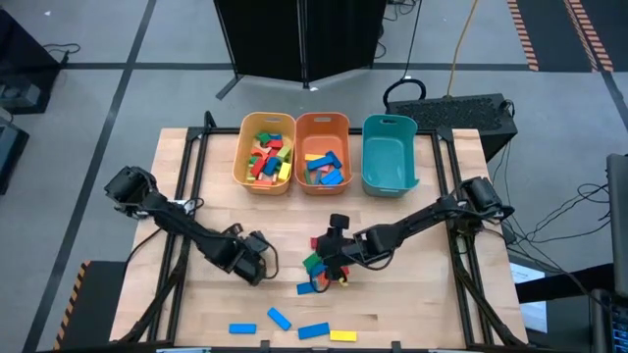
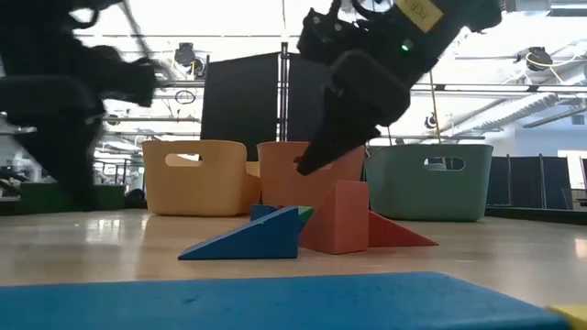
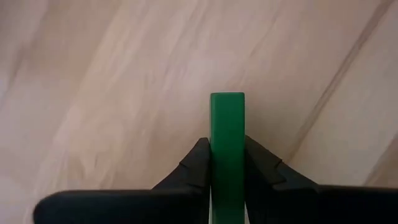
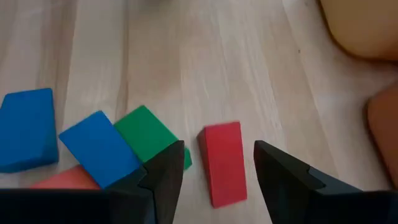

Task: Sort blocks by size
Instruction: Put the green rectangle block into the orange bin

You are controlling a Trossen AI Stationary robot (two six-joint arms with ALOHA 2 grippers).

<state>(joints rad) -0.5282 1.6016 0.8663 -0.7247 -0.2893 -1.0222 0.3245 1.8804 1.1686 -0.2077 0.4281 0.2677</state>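
Left gripper lowered near table centre-left, fingers clamped. Right gripper angled downward at table centre, fingers spread apart.

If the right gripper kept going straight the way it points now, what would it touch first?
Most likely the red block, lying flat between the open jaws of the right gripper; the remaining gap to it is unclear.

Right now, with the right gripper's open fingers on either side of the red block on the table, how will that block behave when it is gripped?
The red block looks like a rigid bar with flat sides, so it should not bend or roll. It lies flat, so tipping seems unlikely. Its painted faces look smooth, so it may slip or twist if the right gripper closes off-centre.
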